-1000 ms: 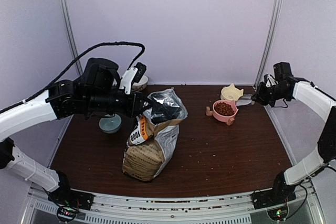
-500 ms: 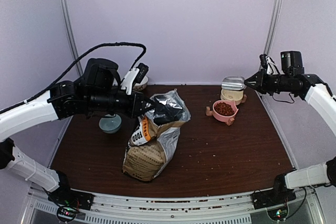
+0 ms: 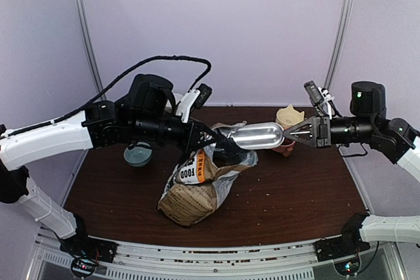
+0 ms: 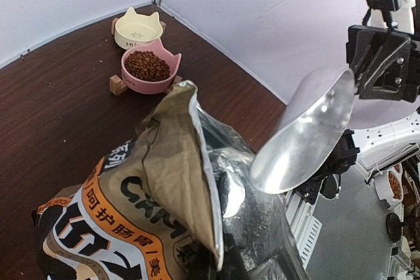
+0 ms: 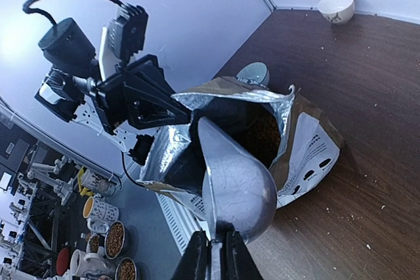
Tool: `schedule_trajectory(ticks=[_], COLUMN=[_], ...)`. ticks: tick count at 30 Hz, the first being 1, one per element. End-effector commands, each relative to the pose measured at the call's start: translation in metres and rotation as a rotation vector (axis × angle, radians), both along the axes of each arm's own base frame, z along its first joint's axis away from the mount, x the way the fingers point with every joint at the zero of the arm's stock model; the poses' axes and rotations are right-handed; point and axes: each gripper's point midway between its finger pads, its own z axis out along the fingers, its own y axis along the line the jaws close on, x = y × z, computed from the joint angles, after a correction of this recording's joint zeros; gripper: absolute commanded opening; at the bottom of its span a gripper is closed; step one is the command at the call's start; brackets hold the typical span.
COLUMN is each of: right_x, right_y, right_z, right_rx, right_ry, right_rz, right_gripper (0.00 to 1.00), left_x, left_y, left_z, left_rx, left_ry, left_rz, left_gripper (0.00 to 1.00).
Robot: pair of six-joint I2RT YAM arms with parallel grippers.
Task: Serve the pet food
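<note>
ENTRY: pet-food serving, part done.

Bag [image 3: 191, 191]: brown kraft with foil lining; leaning on the surface [image 3: 295, 188] left of centre; mouth pulled open and facing right.

Pet food [image 4: 147, 65]: reddish-brown pellets in two places; one portion lies in the pink bowl, the bulk shows as a dark grainy mass deep inside the bag in the right wrist view.

Left fingers [image 3: 209, 140]: clenched on the upper rim of the bag, holding the mouth up and open.

Right fingers [image 5: 197, 260]: clamped on the handle of the scoop [image 3: 259, 136]; the scoop is bare metal with no pellets in it, held level just at the mouth of the bag, not yet down among the pellets.

Pink bowl [image 4: 151, 70]: cat-eared, on a small wooden stand at the far right of the surface; holds a layer of pellets, not heaped.

Cream bowl [image 4: 138, 29]: same shape, just behind the pink one; nothing in it.

Status, as a judgement: at least one serving is already delivered to the pink bowl; a fresh scoop is in hand. Remaining: dip the scoop into the bag, lift out a load, carry it across to the bowls; whether it is meant for the cream bowl or to top up the pink one cannot be told.
</note>
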Motion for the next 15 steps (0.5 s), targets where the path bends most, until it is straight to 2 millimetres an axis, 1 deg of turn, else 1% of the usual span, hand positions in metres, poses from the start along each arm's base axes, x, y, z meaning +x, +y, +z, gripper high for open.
schedule_trajectory(ticks=[1, 3, 8, 11, 13, 15], right_x=[0.005, 0.005, 0.013, 0.023, 0.029, 0.035], right_y=[0.007, 0.011, 0.006, -0.002, 0.002, 0.014], right_z=[-0.014, -0.025, -0.070, -0.103, -0.127, -0.159], right_rx=[-0.039, -0.113, -0.426, -0.647, -0.743, -0.819], right_ry=[0.006, 0.008, 0.044, 0.071, 0.098, 0.138], right_rz=[-0.021, -0.020, -0.109, -0.211, -0.256, -0.282], right_gripper=[0.00, 0.00, 0.00, 0.00, 0.00, 0.00], left_x=[-0.006, -0.007, -0.009, -0.009, -0.008, -0.007], left_y=[-0.021, -0.024, -0.031, -0.037, -0.040, -0.043], left_z=[0.072, 0.073, 0.068, 0.062, 0.055, 0.046], left_rx=[-0.228, -0.228, -0.224, -0.212, -0.201, -0.183], left_ry=[-0.100, -0.100, -0.093, -0.082, -0.076, -0.069], left_rz=[-0.056, -0.057, -0.067, -0.076, -0.078, -0.079], left_gripper=[0.00, 0.00, 0.00, 0.00, 0.00, 0.00])
